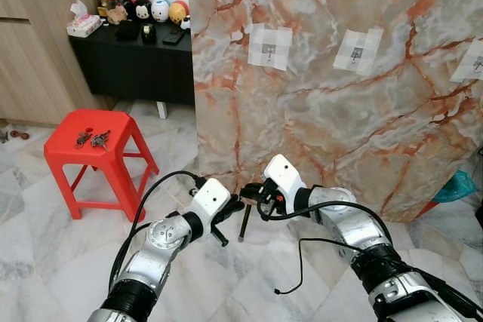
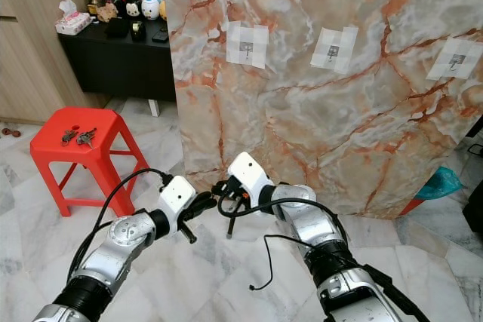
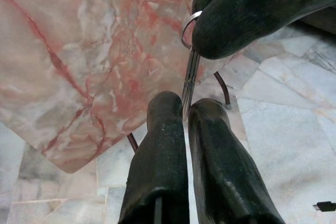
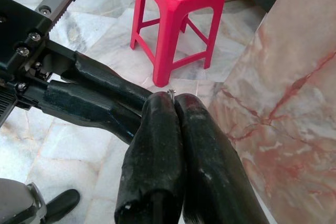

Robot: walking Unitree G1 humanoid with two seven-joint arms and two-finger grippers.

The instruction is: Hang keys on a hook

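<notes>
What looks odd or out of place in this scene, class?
A marble slab stands on the floor with three taped hooks, none holding keys. Both grippers pinch one key ring between them, low by the slab, while more keys lie on the red stool.

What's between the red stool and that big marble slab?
Only bare marble floor between the red stool and the marble slab, as the left eye view shows; the keys lie on the stool's seat.
</notes>
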